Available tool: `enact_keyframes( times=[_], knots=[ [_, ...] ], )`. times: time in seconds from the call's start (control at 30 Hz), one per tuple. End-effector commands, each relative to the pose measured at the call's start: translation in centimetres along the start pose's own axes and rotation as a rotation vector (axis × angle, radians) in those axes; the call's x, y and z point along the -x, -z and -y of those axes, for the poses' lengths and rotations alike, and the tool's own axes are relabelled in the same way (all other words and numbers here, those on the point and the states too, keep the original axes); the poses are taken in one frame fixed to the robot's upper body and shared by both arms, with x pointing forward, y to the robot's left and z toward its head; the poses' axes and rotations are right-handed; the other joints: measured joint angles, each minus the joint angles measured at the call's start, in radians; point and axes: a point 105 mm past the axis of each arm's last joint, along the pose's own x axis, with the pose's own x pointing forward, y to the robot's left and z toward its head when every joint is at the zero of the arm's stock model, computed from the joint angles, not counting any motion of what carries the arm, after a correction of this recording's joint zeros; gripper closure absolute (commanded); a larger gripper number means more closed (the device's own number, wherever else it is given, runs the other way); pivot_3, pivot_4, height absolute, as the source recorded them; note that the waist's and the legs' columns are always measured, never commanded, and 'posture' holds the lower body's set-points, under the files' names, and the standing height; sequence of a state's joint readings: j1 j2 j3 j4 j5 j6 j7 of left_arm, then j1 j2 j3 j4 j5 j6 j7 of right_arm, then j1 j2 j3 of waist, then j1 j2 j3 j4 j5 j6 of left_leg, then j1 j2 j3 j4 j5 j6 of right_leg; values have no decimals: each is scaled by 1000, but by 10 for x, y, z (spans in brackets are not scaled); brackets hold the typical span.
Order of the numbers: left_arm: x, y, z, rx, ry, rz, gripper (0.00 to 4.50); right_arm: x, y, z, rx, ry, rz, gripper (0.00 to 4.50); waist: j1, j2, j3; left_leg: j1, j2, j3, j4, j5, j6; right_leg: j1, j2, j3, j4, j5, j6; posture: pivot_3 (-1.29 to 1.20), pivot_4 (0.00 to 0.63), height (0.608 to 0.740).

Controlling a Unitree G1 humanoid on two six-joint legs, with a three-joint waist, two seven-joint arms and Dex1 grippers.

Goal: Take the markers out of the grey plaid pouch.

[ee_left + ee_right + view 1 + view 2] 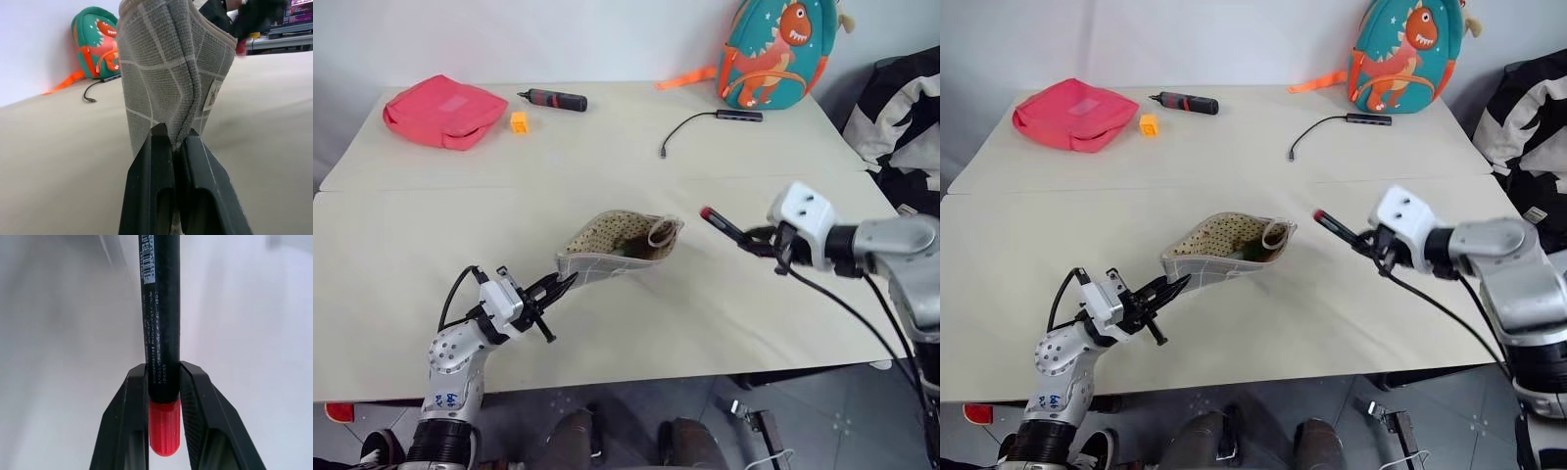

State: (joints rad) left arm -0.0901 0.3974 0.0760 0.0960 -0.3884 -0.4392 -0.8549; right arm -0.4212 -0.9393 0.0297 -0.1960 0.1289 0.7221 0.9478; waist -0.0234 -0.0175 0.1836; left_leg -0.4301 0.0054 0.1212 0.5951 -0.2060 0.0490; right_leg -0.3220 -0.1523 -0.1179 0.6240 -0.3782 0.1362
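L gripper (551,290) clamped on closed end of grey plaid pouch (617,247), mouth kept tilted toward right | R gripper (756,240) pinching red-capped dark marker (723,225), held clear beside mouth | green marker (628,251) seemingly inside

One dark marker with red ends (724,226) clamped between the right jaws; one grey plaid pouch (612,257) pinched in the left jaws, something green inside; beyond both jaws, one pink-red pouch (443,110), one screwdriver (554,99), one orange block (519,121), one dinosaur backpack (778,51), one cable hub (713,124)
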Motion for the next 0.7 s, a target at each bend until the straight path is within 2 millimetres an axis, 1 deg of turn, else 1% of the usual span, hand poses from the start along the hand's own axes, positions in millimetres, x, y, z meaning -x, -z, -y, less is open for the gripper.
enact_keyframes(
  times=[0.03, 0.1, 0.2, 0.23, 0.33, 0.4, 0.43, 0.53, 0.63, 0.7],
  knots=[
    [4, -3, -1, -21, -5, 4, 4500, 13, 15, 10, -87, 95, -53, 3983, 1, 0, 0, 0, 0, 0, 0, 0, 0, 0, 0, 0, 0, 0, 0, 0, 150, 740],
    [4, -2, -1, -22, -6, 2, 4500, 14, 21, 13, -194, 121, -47, 3983, 0, 0, 0, 0, 0, 0, 0, 0, 0, 0, 0, 0, 0, 0, 0, 0, 150, 740],
    [4, -1, 1, -22, -1, 3, 4500, 11, 29, 20, -247, 165, -59, 3983, -2, 0, 0, 0, 1, 0, 1, 0, 0, 0, 0, 0, 0, 0, 0, 0, 150, 740],
    [3, -1, 1, -21, -2, 4, 4500, 9, 33, 14, -185, 139, -82, 3983, -1, 0, 0, 0, 1, 0, 1, 0, 0, 0, 1, 0, 0, 0, 0, 0, 150, 740],
    [3, -1, 0, -27, -10, 4, 4500, 4, 45, 8, -172, 129, -128, 3983, 2, 0, 0, 0, 1, -1, 1, 0, 0, 0, 1, 0, -1, 0, 0, 0, 150, 740],
    [3, -2, 0, -27, -11, 6, 4500, 2, 42, 12, -212, 140, -101, 3260, 2, 0, 0, -1, 1, -1, 1, 0, 0, 0, 1, 0, -1, 0, 0, 0, 150, 740],
    [3, -2, 0, -29, -11, 6, 4500, 2, 41, 12, -211, 135, -98, 3074, 2, 0, 0, -1, 1, -1, 1, 0, 0, 0, 1, 0, -1, 0, 0, 0, 150, 740],
    [4, -3, 0, -30, -9, 3, 4500, 0, 38, 11, -202, 120, -88, 1943, 2, 0, 0, -1, 1, 0, 2, 0, 0, 0, 1, 0, -1, 0, 0, 0, 150, 740],
    [5, -3, 0, -32, -11, 3, 4500, -2, 33, 17, -211, 144, -59, 907, 1, 0, 0, -1, 1, -1, 2, 0, 0, 0, 1, 0, -1, 0, 0, 0, 150, 740],
    [4, -4, 0, -33, -11, 5, 4500, -2, 29, 16, -211, 124, -46, 173, 1, 0, 0, -1, 1, -1, 2, 0, 0, 0, 1, 0, -1, 0, 0, 0, 150, 740]
  ],
)
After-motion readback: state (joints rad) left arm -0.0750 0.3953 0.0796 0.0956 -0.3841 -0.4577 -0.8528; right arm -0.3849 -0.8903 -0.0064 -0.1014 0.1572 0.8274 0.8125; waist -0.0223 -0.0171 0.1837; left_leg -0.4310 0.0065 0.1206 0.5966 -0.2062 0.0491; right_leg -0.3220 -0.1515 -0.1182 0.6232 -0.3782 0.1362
